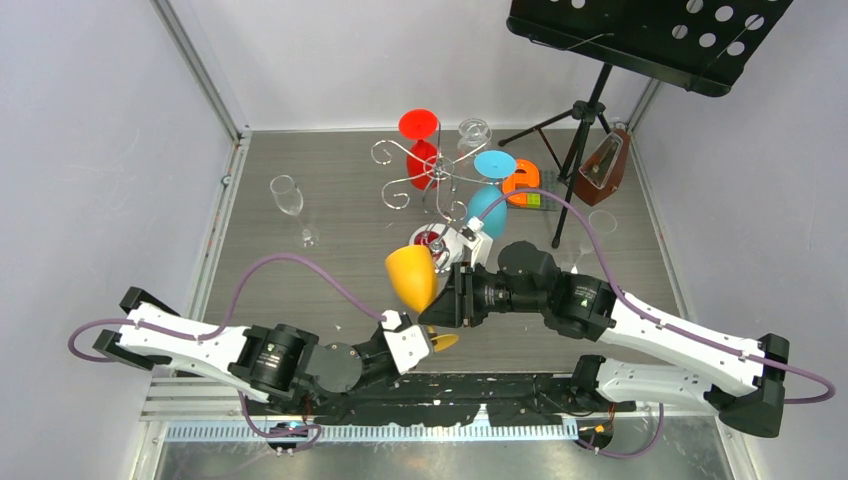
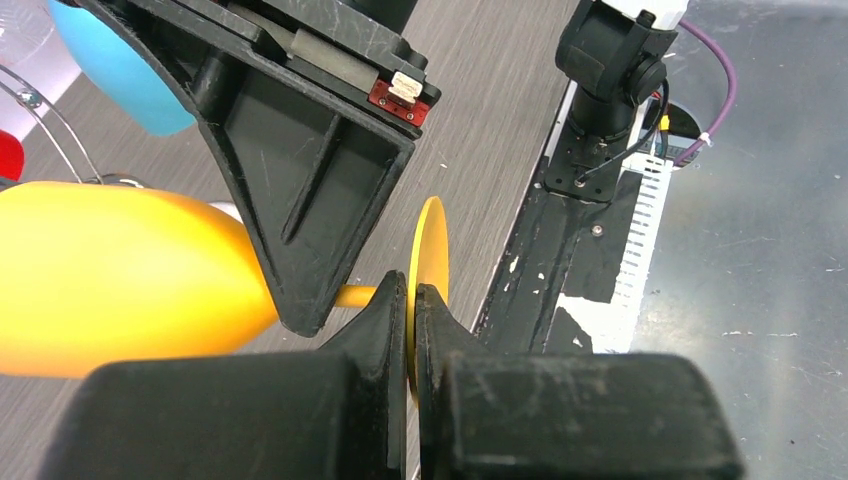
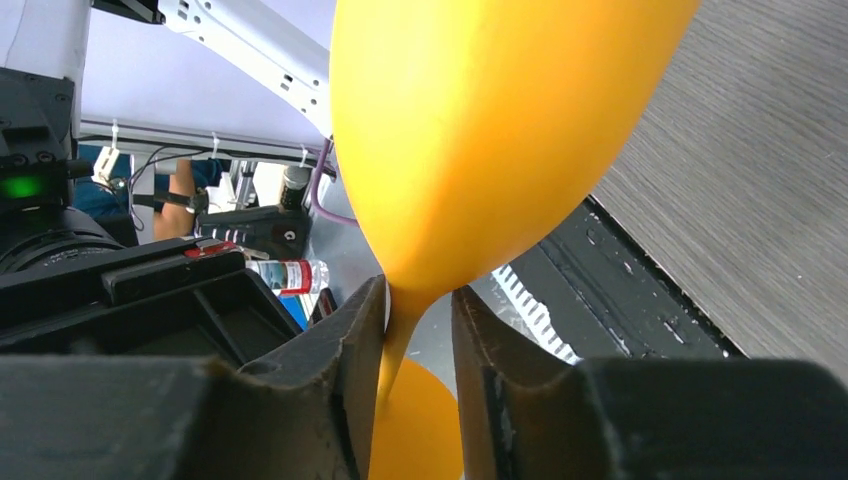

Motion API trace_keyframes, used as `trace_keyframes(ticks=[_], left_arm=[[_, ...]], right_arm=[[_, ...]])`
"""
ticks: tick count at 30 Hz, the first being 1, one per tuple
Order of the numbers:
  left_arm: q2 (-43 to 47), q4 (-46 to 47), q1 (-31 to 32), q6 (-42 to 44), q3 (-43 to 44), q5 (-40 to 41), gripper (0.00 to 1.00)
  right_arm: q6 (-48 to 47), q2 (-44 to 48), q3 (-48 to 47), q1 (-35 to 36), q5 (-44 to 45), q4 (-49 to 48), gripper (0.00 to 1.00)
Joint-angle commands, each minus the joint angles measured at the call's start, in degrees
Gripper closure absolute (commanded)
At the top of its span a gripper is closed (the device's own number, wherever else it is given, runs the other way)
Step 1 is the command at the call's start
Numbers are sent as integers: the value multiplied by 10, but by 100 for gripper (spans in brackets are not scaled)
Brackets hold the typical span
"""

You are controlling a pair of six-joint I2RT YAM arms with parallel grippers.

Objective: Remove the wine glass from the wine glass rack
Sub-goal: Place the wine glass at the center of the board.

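Light and hard by the look of this wine glass [image 1: 410, 278], smooth and slippery too, and likely to crack if dropped or squeezed hard. Best to hold by the thin stem [image 3: 398, 350] or the flat round foot [image 2: 430, 250], not by the fat cup. Gentle squeeze only, and no pulling two ways at once, for fear of a snap at the stem.

Yellow all over, shiny, not see-through, with a cup shaped like an egg.

Off the rack [image 1: 398, 192] now, lying on its side in the air, well up over the front of the worktop [image 1: 340, 230], between the two arms, cup toward the back and foot toward the front edge.

Pinched at the foot by the left end effector [image 2: 411, 300], shut tight on the thin edge of that disc. Ringed at the stem by the right end effector [image 3: 418, 310], fingers close on both sides just under the cup, with a small gap on one side, so not squeezing yet by the look.

Farther back, in the middle of the worktop, the shiny wire rack with a red glass [image 1: 420, 140] and a blue glass [image 1: 488, 205] hanging upside down. To the left, standing alone, a tall clear glass [image 1: 288, 198]. At the back right, a black music stand [image 1: 640, 40].
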State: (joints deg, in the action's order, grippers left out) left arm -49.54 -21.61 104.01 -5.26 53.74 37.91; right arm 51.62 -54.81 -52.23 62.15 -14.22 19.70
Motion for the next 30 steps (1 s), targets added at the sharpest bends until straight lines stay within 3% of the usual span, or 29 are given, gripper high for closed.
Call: trace_keyframes(ticks=[1, 6, 13, 20, 30], left_arm=[[13, 63, 4, 9, -4, 28, 100], [-1, 61, 4, 7, 2, 13, 100], [-42, 18, 5, -3, 34, -4, 100], [-68, 12, 2, -11, 40, -11, 60], [-56, 11, -38, -36, 35, -44, 29]], right_arm=[[9, 0, 1, 6, 3, -31, 68], [10, 5, 8, 9, 4, -34, 92], [0, 23, 8, 12, 16, -34, 94], [-23, 39, 9, 12, 23, -27, 94], [-139, 23, -11, 11, 38, 32, 94]])
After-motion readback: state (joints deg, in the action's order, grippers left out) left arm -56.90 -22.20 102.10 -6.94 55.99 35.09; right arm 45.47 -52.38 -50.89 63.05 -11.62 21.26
